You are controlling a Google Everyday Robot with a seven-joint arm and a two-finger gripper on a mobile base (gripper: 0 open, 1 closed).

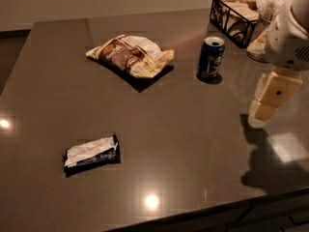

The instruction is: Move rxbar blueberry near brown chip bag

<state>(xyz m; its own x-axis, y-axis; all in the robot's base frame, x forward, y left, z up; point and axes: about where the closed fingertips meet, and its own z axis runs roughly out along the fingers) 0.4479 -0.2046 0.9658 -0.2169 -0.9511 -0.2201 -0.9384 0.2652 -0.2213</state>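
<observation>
The rxbar blueberry (91, 152), a small flat navy wrapper with a white panel, lies on the dark table (174, 129) at the front left. The brown chip bag (129, 55), wrinkly with a brown centre and cream edges, lies at the back centre, far from the bar. My gripper (267, 100), cream-coloured under a white arm, hangs above the table at the right side. It is far right of the bar, holds nothing that I can see, and throws a shadow on the table below it.
A blue soda can (211, 57) stands upright right of the chip bag. A black wire basket (235, 17) and a pale dish (258, 47) sit at the back right. The table's front edge runs along the bottom.
</observation>
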